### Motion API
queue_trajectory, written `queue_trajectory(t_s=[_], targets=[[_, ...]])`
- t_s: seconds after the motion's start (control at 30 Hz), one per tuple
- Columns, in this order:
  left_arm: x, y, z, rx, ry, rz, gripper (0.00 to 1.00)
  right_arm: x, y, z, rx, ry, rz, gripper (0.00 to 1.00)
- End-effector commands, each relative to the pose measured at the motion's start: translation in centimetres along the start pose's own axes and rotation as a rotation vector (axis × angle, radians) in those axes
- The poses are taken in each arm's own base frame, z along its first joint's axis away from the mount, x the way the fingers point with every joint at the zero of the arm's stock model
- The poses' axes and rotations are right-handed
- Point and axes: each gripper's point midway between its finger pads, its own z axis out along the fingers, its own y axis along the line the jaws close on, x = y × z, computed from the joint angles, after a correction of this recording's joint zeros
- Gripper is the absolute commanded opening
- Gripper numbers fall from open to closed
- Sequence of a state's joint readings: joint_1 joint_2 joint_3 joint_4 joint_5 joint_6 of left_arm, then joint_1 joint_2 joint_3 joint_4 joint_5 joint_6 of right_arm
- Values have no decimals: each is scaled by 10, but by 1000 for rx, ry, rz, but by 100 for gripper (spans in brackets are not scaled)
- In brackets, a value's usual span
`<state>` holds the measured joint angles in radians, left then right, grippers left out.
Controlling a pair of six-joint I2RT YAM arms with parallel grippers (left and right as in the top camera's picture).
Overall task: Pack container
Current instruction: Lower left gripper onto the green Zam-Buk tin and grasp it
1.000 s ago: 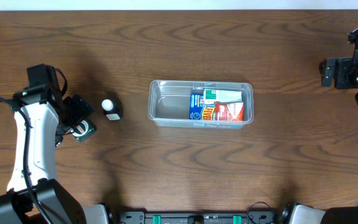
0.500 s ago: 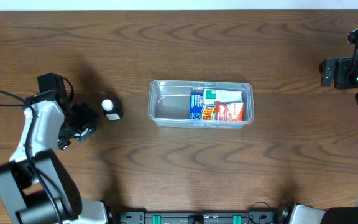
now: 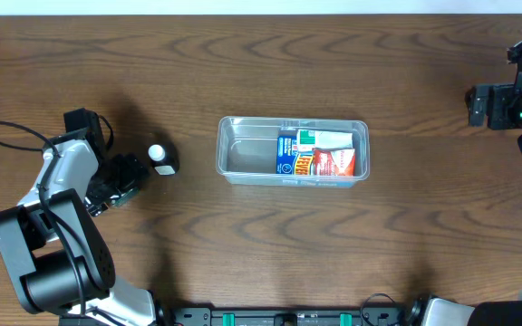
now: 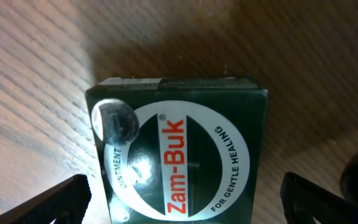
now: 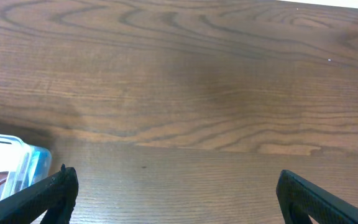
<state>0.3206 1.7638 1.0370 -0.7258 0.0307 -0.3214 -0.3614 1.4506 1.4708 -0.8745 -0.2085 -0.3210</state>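
Plain wooden bench (image 3: 261,244), and the clear container (image 3: 247,158) is sitting mid-bench with packets (image 3: 320,156) filling its right half. The left tool (image 4: 182,193) is hanging spread wide either side of the flat green ointment box (image 4: 179,124), pinching nothing, and the right tool (image 5: 176,186) is idling open at the far edge. I'm worrying that the box, lying so flat, is going to slip the fingers and skid into the white-capped bottle (image 3: 159,158) just beside it.

Zam-Buk box (image 4: 179,155) is cut off by the bottom edge; packets (image 3: 320,156) too small to read
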Motion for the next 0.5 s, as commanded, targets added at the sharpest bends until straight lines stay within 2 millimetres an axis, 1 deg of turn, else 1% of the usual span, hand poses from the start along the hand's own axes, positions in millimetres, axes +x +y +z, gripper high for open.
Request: queue_trajectory(t_s=[0.0, 0.17, 0.3, 0.47], targets=[[1, 2, 2, 0, 7, 36, 98, -1, -4, -1, 4, -3, 22, 99], [2, 2, 4, -1, 12, 39, 100, -1, -4, -1, 4, -3, 22, 99], [3, 2, 7, -5, 22, 62, 93, -1, -4, -1, 4, -3, 22, 99], [4, 3, 10, -9, 33, 73, 93, -1, -4, -1, 4, -3, 22, 99]])
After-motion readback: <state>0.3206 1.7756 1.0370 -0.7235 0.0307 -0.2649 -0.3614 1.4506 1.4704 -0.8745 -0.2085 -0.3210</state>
